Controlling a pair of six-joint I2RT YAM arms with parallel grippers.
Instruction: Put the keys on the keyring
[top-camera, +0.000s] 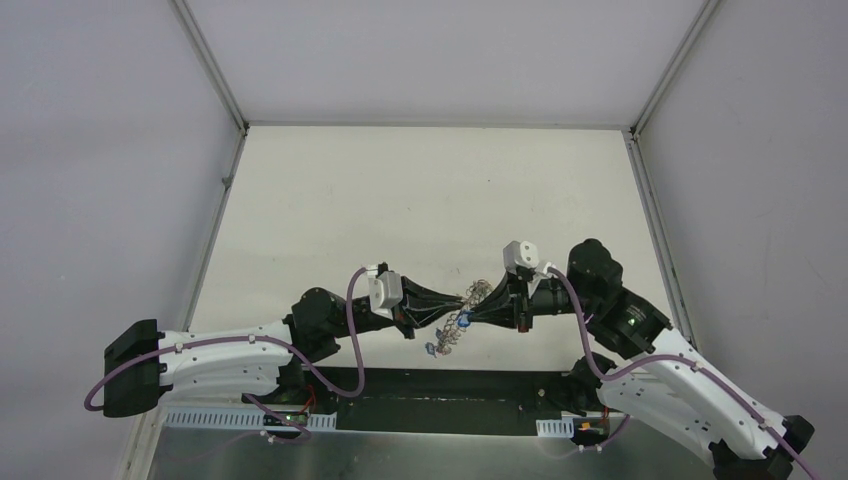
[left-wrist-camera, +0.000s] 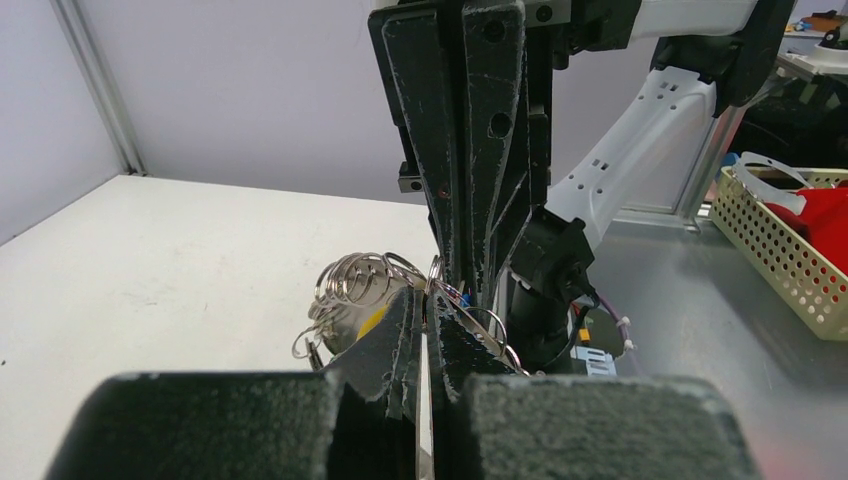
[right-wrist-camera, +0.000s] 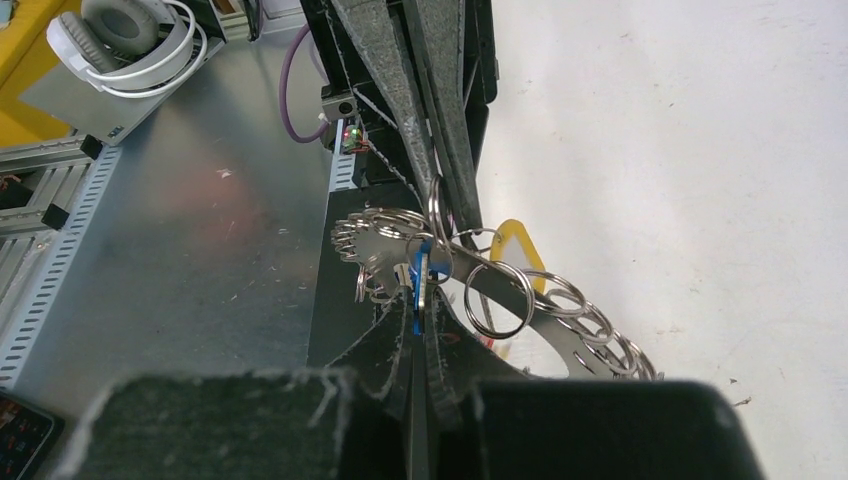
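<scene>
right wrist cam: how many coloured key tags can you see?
2. Yellow plastic tag behind the silver wire rings, right of centre; blue plastic tag edge-on, running into the right gripper's shut jaws. Others may be hidden in the bundle.

Robot lab test cell: white panel walls (top-camera: 110, 150), metal bench (right-wrist-camera: 200, 230) (headphones (right-wrist-camera: 125, 40) alongside).

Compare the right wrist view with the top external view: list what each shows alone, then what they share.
Only the right wrist view: white headphones off the table, and a yellow tag behind the split rings. Only the top external view: both whole arms and the enclosure walls. Both: the left gripper and right gripper meeting at the keyring, and a blue-tagged key.
</scene>
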